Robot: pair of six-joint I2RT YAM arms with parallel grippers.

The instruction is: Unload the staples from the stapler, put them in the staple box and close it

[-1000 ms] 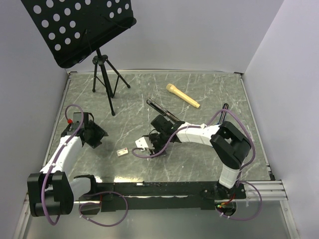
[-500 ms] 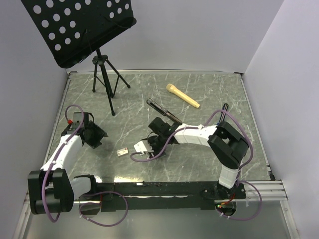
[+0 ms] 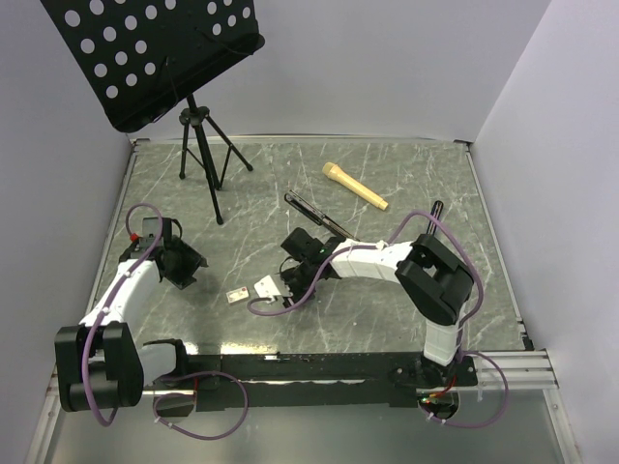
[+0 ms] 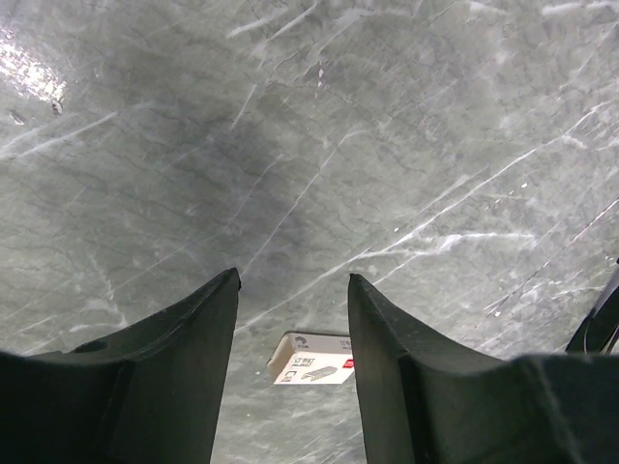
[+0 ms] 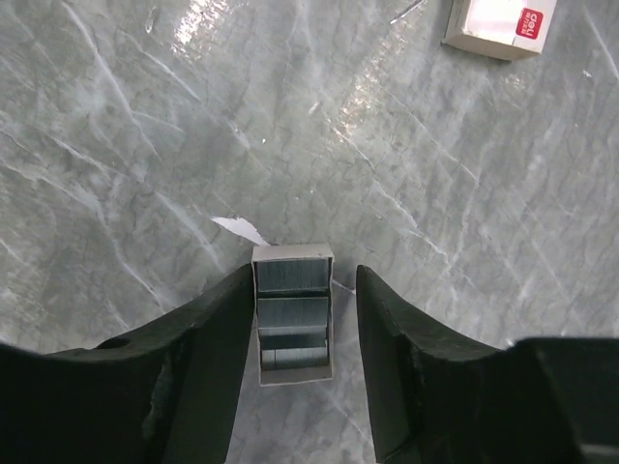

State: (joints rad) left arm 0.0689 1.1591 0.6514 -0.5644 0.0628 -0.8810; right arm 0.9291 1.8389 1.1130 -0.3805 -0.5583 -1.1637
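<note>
Your right hand (image 5: 302,280) hangs low over the grey-green marbled worktop (image 3: 406,174) with its two black fingers apart. Between them sits a small open white card tray (image 5: 293,372), and in it you can see the silvery-grey strips of staples (image 5: 293,292), stacked along the tray. The hand's left finger (image 5: 208,329) is right at the tray's edge. Its right finger (image 5: 397,338) stands just off the other edge, with a thin strip of worktop showing between them, so the hand is open around the tray and does not grip it. A torn white flap (image 5: 242,230) sticks out at the tray's far left corner.

Ahead of this hand and to its right, apart from the tray, lies a small closed white cardboard box with a red logo (image 5: 501,24).

The slim black desk stapler (image 3: 317,215) lies flat on the worktop on the far side of the right hand, near its wrist and clear of the fingers. Past it rests a tan stick-like handle (image 3: 355,186).

Your left hand (image 4: 292,280) is also open, with nothing between its fingers. It sits well to the left of the tray. From its own camera you look down between the fingers at bare worktop and at the white box.

A black perforated music stand (image 3: 155,53) rises beyond the left hand.
</note>
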